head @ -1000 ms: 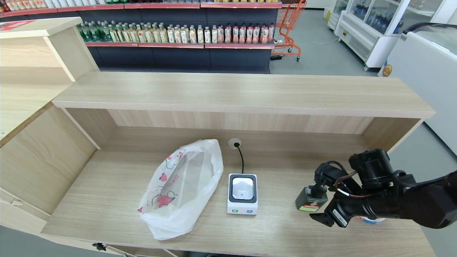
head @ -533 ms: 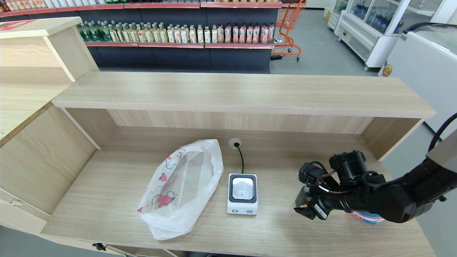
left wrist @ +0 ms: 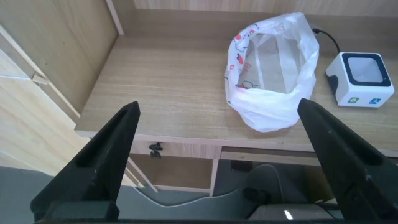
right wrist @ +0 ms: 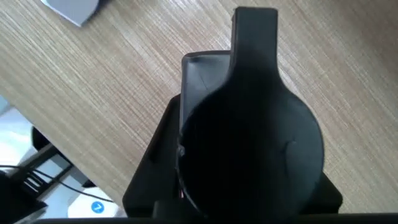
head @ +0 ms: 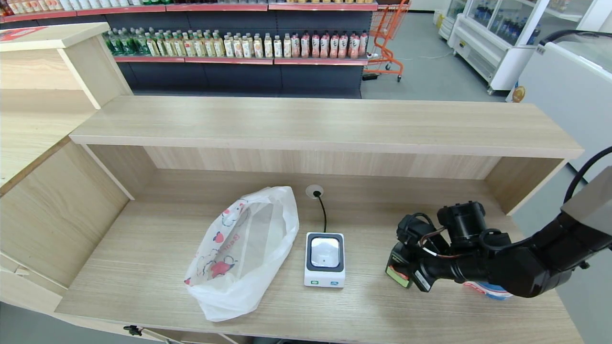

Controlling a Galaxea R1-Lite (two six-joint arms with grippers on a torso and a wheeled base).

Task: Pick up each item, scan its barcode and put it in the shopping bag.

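Box [head: 397, 273] — small, dark, with a green and red label — is clamped between the fingers of my right gripper [head: 405, 263], low over the counter [head: 143, 267]. I cannot tell whether its base touches the wood. It sits to the right of the scanner [head: 324, 258], near it but not over the glass window. The shopping bag [head: 248, 248] lies slumped just beside the scanner on the other side, mouth gaping.

My left gripper [left wrist: 219, 106] hangs off the near edge of the counter with its 2 fingers spread wide and nothing between them.

I judge the box to be stiff and light, so a firm squeeze should not crush it. The glossy label could slide under the pads, though. Hold on 2 opposite flat sides looks right to me, provided the barcode face stays uncovered for the scanner — I cannot see from here which face carries it.

1 more item, a blue and white packet [head: 490, 291], peeks out from under the right arm
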